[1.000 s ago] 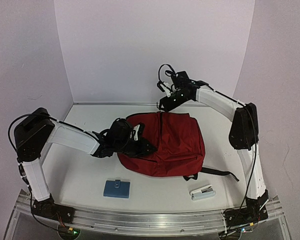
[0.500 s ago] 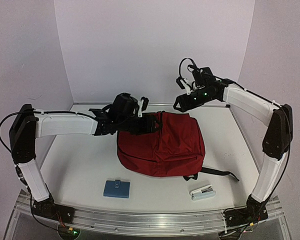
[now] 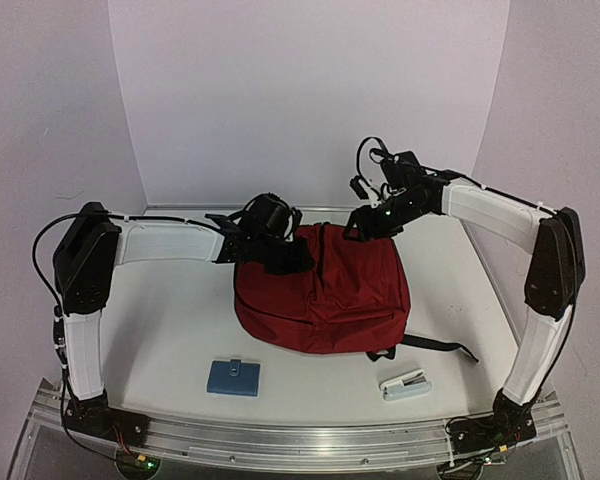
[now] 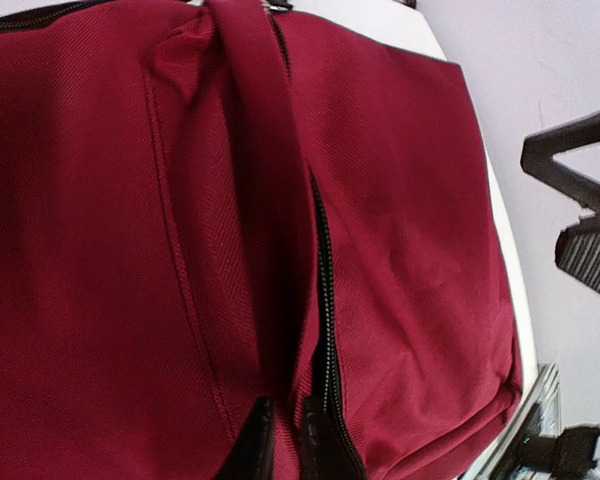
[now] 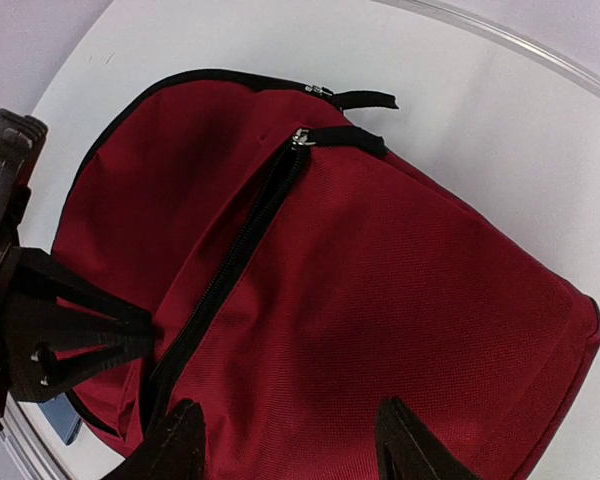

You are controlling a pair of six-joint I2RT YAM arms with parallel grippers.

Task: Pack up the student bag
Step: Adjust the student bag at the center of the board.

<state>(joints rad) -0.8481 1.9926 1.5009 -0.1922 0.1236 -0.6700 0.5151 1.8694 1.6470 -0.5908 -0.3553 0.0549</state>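
Observation:
The student bag (image 3: 330, 290), dark red with a black zipper (image 4: 325, 300), lies flat mid-table. My left gripper (image 3: 295, 257) is at its far left part. In the left wrist view the left gripper (image 4: 285, 445) is shut on a fold of the bag's red fabric (image 4: 400, 230) just beside the zipper. My right gripper (image 3: 353, 230) hovers over the bag's far edge. In the right wrist view it (image 5: 292, 440) is open and empty above the bag (image 5: 400, 270), with the zipper (image 5: 230, 265) and its pulls (image 5: 300, 137) closed.
A blue flat case (image 3: 233, 377) lies in front of the bag at the left. A white stapler (image 3: 406, 385) lies at the front right. A black strap (image 3: 435, 346) trails from the bag to the right. The left gripper's body shows at the right wrist view's left edge (image 5: 40, 330).
My left arm has swung from the bag's near left side to its far left part and pinched fabric there. My right gripper moved right, then down toward the bag.

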